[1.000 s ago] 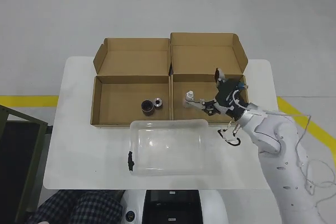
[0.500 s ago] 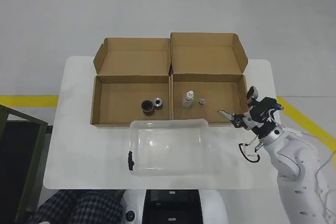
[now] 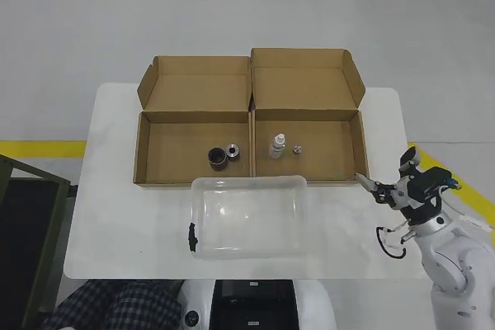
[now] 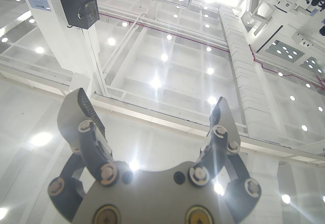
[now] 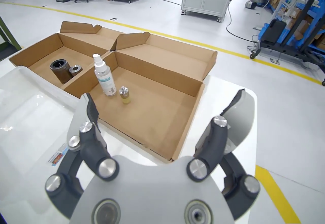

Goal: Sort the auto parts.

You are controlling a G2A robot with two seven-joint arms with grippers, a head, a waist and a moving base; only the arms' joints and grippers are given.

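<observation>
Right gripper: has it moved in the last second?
Yes. The right gripper has pulled back from over the right-hand cardboard box, toward the table's right edge, and now sits outside the box.

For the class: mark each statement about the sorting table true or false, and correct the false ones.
1. The spray bottle stands upright in the right-hand cardboard box. True.
2. The right gripper is shut on the small brass part. False: it is open and holds nothing. The part stands in the box beside the bottle.
3. The dark cylinder stands in the same box as the spray bottle. False: it stands in the left-hand cardboard box, next to a smaller ring.
4. The left gripper is open. True.
</observation>
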